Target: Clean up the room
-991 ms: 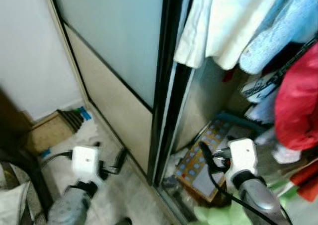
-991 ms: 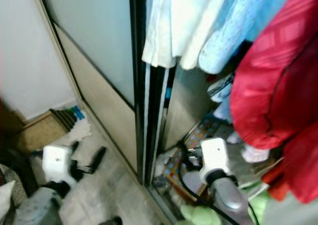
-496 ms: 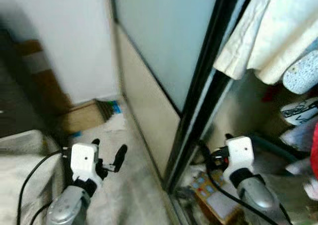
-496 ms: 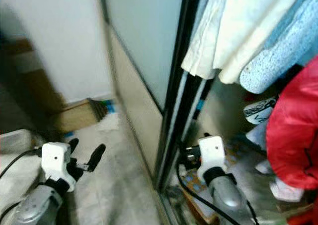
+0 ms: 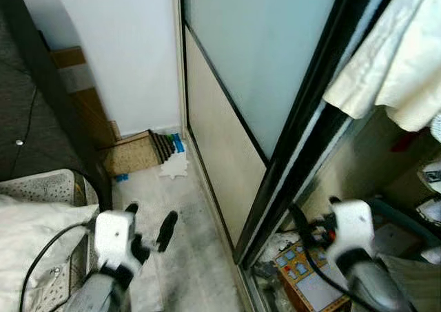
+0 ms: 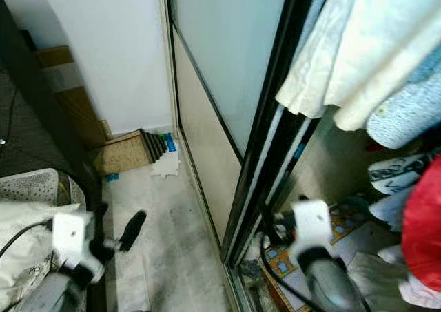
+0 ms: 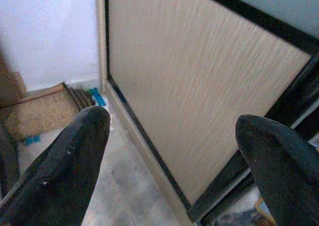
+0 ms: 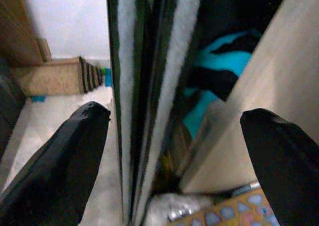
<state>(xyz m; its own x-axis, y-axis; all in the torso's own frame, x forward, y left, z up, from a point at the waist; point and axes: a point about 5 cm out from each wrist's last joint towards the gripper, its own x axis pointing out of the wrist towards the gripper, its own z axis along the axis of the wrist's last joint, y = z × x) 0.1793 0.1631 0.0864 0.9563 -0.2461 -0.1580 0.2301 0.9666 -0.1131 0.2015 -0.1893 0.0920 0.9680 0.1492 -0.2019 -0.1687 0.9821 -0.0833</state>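
Observation:
My left gripper (image 5: 149,220) hangs open and empty over the pale floor (image 5: 186,257) beside the wardrobe's sliding door (image 5: 227,147). In the left wrist view its fingers (image 7: 75,171) stand wide apart before the door's beige panel (image 7: 199,86). My right gripper (image 8: 175,114) is open and empty too, at the door's black edge (image 8: 144,86) by the open wardrobe, with its white wrist (image 5: 351,222) above a colourful patterned box (image 5: 303,274) on the wardrobe floor. Cream and blue clothes (image 6: 344,57) hang inside, with a red garment (image 6: 424,236) at the far right.
A flat cardboard piece with a dark ridged stack (image 5: 138,152) and a white scrap (image 5: 172,167) lie at the white wall's foot. A white pillow on a bed (image 5: 34,222) is at my left, with a dark upright post (image 5: 62,112) beside it. Clothes hang in the wardrobe.
The camera has swung left: the clothes slid to the picture's right and the bed and wall corner came into view. Both grippers stay open and empty.

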